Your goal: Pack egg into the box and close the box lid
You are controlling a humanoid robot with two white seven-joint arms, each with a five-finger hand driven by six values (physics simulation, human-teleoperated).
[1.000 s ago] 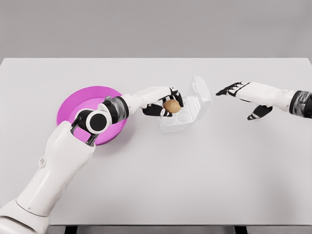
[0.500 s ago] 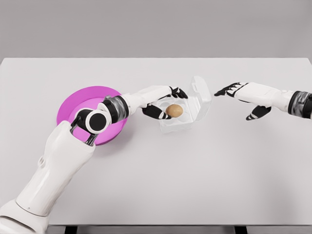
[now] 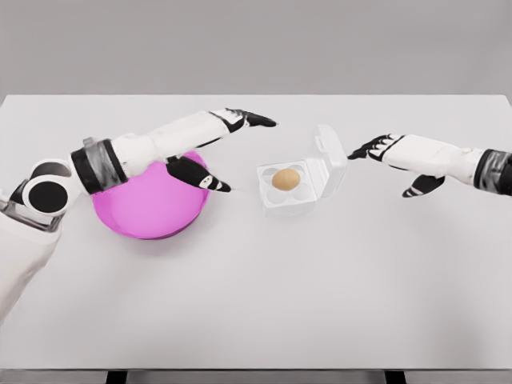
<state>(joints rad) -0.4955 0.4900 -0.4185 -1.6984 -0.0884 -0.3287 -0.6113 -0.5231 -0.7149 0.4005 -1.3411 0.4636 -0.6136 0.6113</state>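
Now: egg seated in box | lid thin, springy, push top edge | right hand beside lid, fingers spread, empty | left hand spread, empty

Single head view, high, looking down and forward across the table, moderately near

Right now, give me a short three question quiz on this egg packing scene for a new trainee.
1. True or false: the egg sits inside the clear box.
2. Which stands open: (a) the lid (b) neither?
3. Which hand is nearer the lid, the left hand or the right hand?

Key: 1 true. 2 a. 3 the right hand, open, just right of the lid and not touching it; the left hand is open above the pink plate.
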